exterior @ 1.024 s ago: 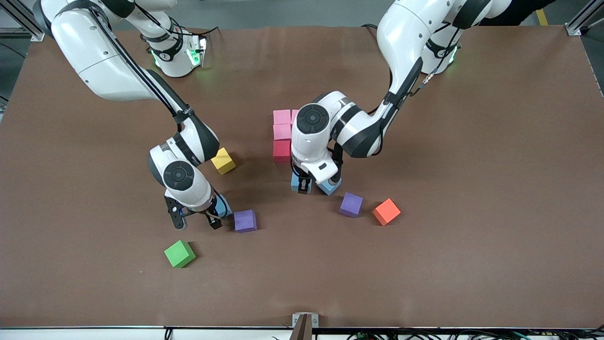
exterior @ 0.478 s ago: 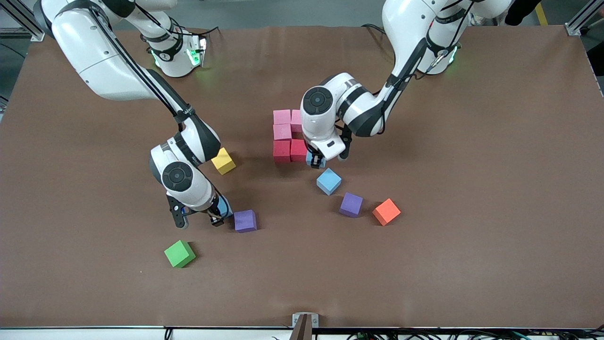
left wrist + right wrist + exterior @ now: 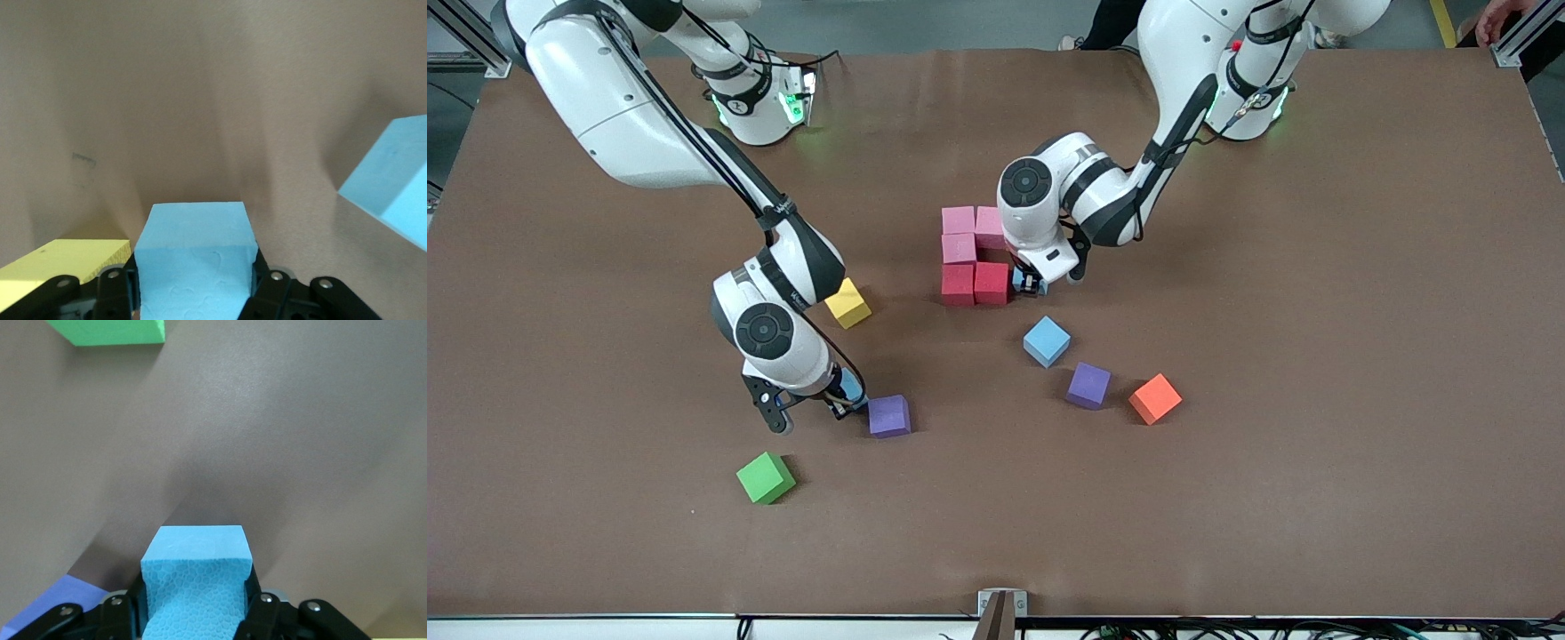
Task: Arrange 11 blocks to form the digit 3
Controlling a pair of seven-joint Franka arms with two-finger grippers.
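The digit 3 is partly laid mid-table: pink blocks (image 3: 959, 220), (image 3: 989, 227), (image 3: 959, 249) and red blocks (image 3: 958, 284), (image 3: 991, 283). My left gripper (image 3: 1028, 284) is low beside the second red block and is shut on a light blue block (image 3: 195, 257). A yellow block (image 3: 63, 263) lies right beside that block. My right gripper (image 3: 842, 397) is shut on another light blue block (image 3: 195, 583), next to a purple block (image 3: 889, 415). Loose blocks: yellow (image 3: 847, 303), light blue (image 3: 1046, 341), purple (image 3: 1088, 385).
A green cube (image 3: 765, 477) lies nearer the front camera than my right gripper. An orange cube (image 3: 1154, 398) sits beside the purple block toward the left arm's end. Bare brown table (image 3: 1316, 444) spreads around them.
My left gripper carried its light blue block away from the loose blue one to beside the red blocks. My right gripper's fingers closed on the light blue block by the purple one.
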